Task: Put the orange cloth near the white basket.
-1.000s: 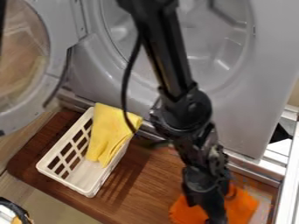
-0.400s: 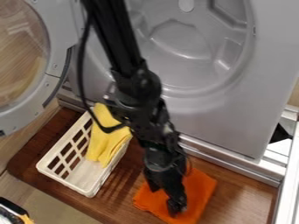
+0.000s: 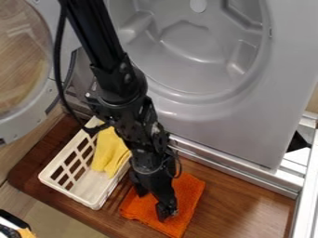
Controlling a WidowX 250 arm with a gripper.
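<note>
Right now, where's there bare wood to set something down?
The board right of the orange cloth, below the metal rail; a smaller strip left of the white basket. Crowded: the cloth under the gripper, and its gap to the basket.

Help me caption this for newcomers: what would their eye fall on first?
Probably the black robot arm, slanting from the top edge down to the orange cloth on the brown wood. Next comes the white basket with a yellow cloth in it, left of the orange one in the picture. Behind them is a grey machine with a big round opening.
</note>
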